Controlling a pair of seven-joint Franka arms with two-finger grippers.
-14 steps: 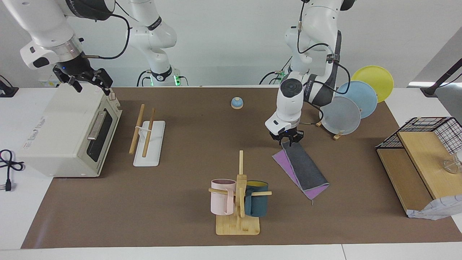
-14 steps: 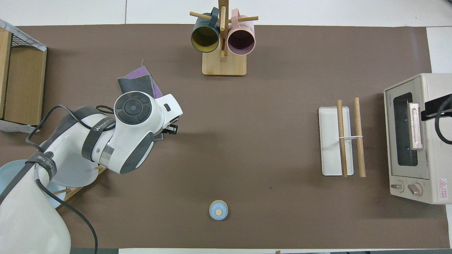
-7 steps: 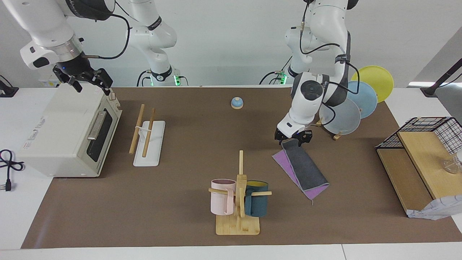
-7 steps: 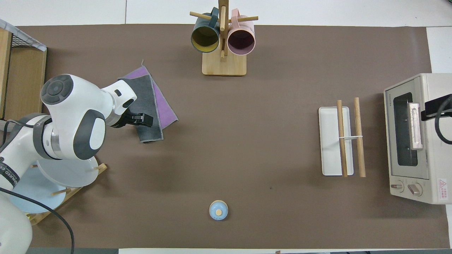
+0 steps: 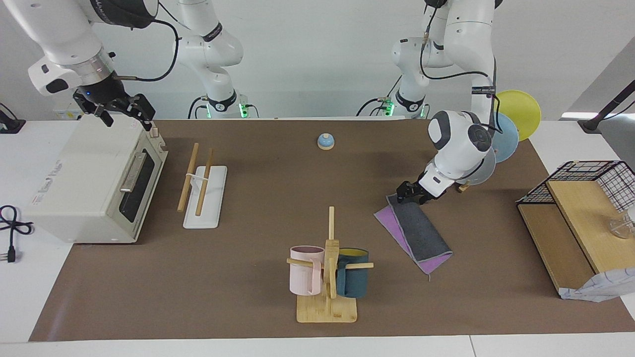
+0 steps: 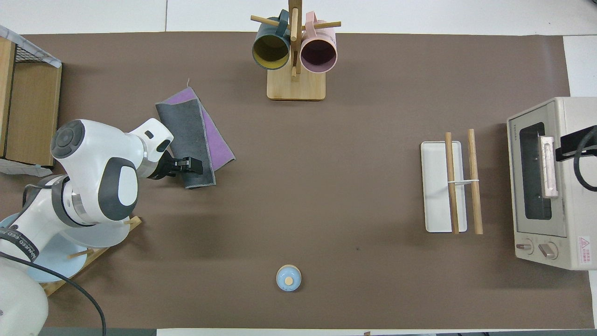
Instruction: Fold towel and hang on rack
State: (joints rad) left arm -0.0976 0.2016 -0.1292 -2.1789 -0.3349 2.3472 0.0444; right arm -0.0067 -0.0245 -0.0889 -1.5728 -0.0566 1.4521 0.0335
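Note:
The towel [image 5: 417,229] lies folded on the brown mat toward the left arm's end of the table, dark grey face up with a purple strip along one side; it also shows in the overhead view [image 6: 185,123]. My left gripper [image 5: 403,192] is low and tilted sideways at the towel's end nearer the robots, and shows there from overhead too [image 6: 195,165]. The rack [image 5: 202,193], two wooden rods over a white base, stands bare toward the right arm's end [image 6: 447,186]. My right gripper [image 5: 118,113] waits open over the toaster oven.
A toaster oven [image 5: 94,178] stands beside the rack. A mug tree [image 5: 327,267] with two cups stands farther from the robots. A plate stand [image 5: 496,139], a blue bell [image 5: 325,142], a wooden shelf [image 5: 570,218] and crumpled white paper [image 5: 600,290] are also there.
The left arm swung its hand from above the towel's near end out toward its own end of the table and tilted it low beside that end. The towel and right arm stayed still.

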